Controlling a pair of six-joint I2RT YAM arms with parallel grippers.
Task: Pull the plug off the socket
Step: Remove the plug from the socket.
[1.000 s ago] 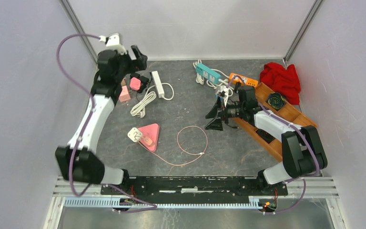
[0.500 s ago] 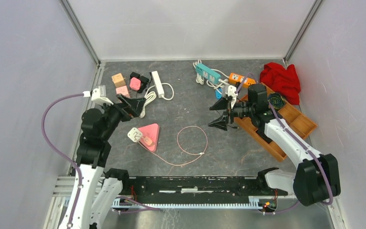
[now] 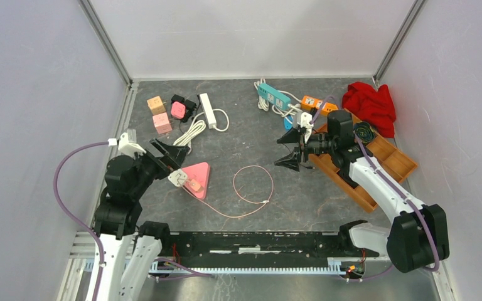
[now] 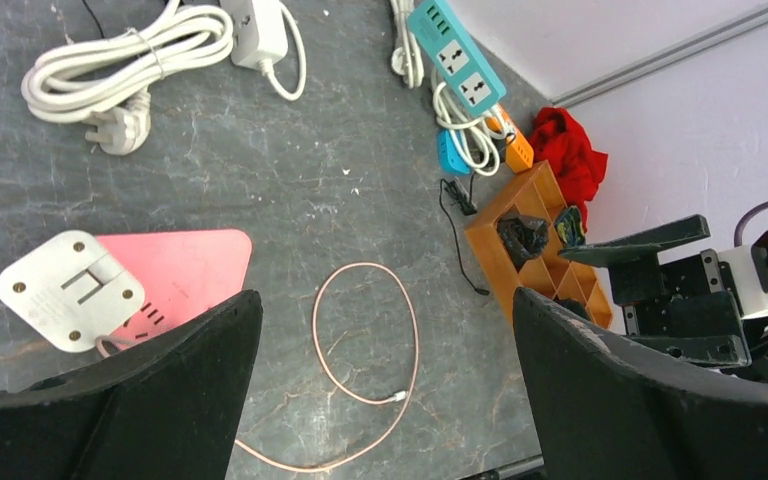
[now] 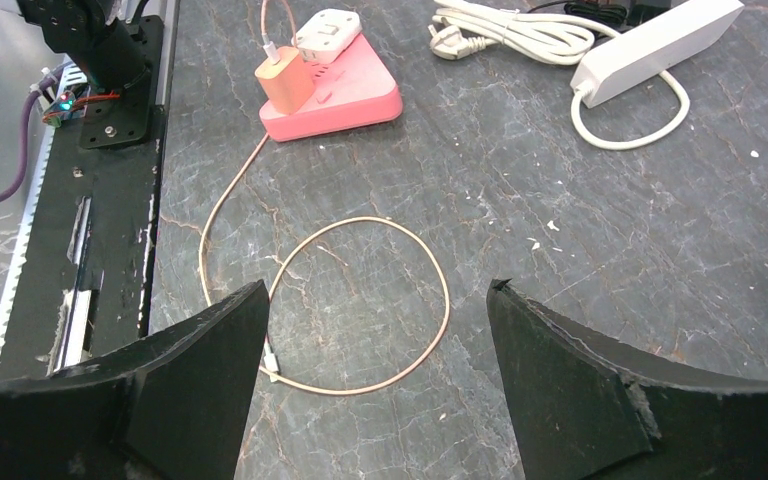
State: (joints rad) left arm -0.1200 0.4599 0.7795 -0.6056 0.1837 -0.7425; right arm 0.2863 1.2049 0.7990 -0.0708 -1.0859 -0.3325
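Left gripper [image 3: 171,158] sits at the 9 o'clock side of the dark marbled tabletop [image 3: 245,135], jaws spread wide and empty. At 12 o'clock from it, near the back edge, are a tan wooden cube [image 3: 155,104], a pink cube [image 3: 162,123] and a pink-and-black adapter [image 3: 179,110].

Just off the gripper tip at 4 o'clock the pink triangular plastic socket block [image 3: 199,169] lies flat, left of table centre. A white square plug [image 3: 176,177] is seated at the block's 9 o'clock corner. An orange cube charger [image 3: 194,185] is plugged in just beside it at 4 o'clock. In the left wrist view the white plug shows off to the side of the left finger [image 4: 110,400], not between the fingers, no contact.

A white plastic power strip with a coiled cord [image 3: 207,111] lies at 12 o'clock of the socket block. A thin pink cable [image 3: 251,188] runs from the charger and loops at 3 o'clock of the block, its loose end on the table.

A teal power strip [image 3: 273,95] and an orange power strip [image 3: 319,104] lie at the back, right of centre.

Right gripper [image 3: 287,151] is at 2 o'clock of the cable loop, jaws wide apart, holding nothing, well apart from the socket block. Just at its 3 o'clock is a brown wooden divided tray [image 3: 389,160], with a red cloth [image 3: 370,103] at 12 o'clock of the tray.
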